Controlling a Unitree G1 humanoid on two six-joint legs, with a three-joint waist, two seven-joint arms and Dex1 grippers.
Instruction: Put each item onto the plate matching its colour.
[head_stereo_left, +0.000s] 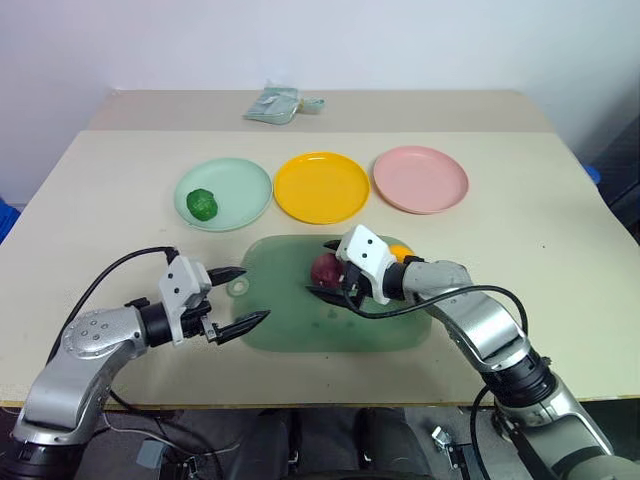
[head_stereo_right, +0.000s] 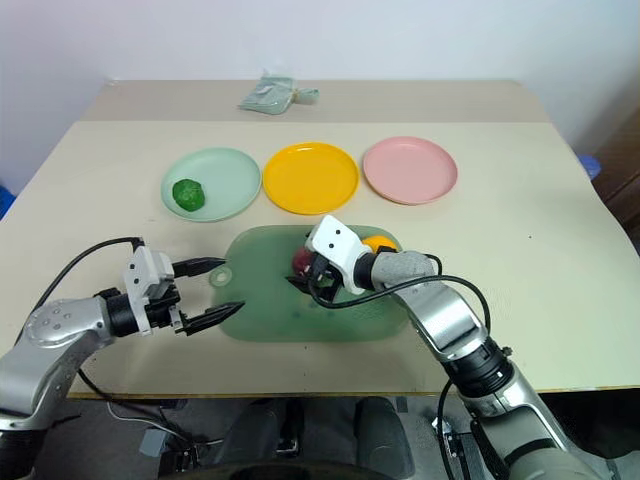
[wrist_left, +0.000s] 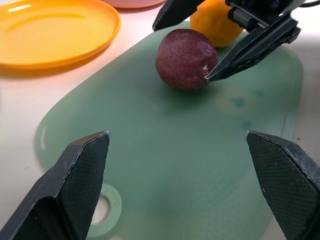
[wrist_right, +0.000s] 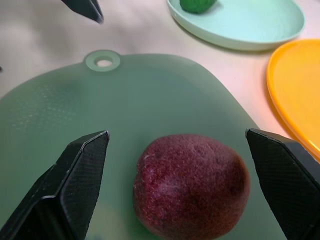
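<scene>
Head view: bumpy dark green toy food (head_stereo_left: 202, 204) lies on the mint green round plastic plate (head_stereo_left: 245, 184); yellow plate (head_stereo_left: 321, 187) and pink plate (head_stereo_left: 421, 179) bare; right gripper (head_stereo_left: 328, 270) jaws spread around the maroon-purple round toy food (head_stereo_left: 322, 269) on the translucent green tray (head_stereo_left: 290, 325); smooth orange toy food (head_stereo_left: 400, 251) behind it.
Left wrist view: left gripper (wrist_left: 187, 185) jaws spread, maroon food beyond them.
Right wrist view: maroon food between the spread jaws.
</scene>
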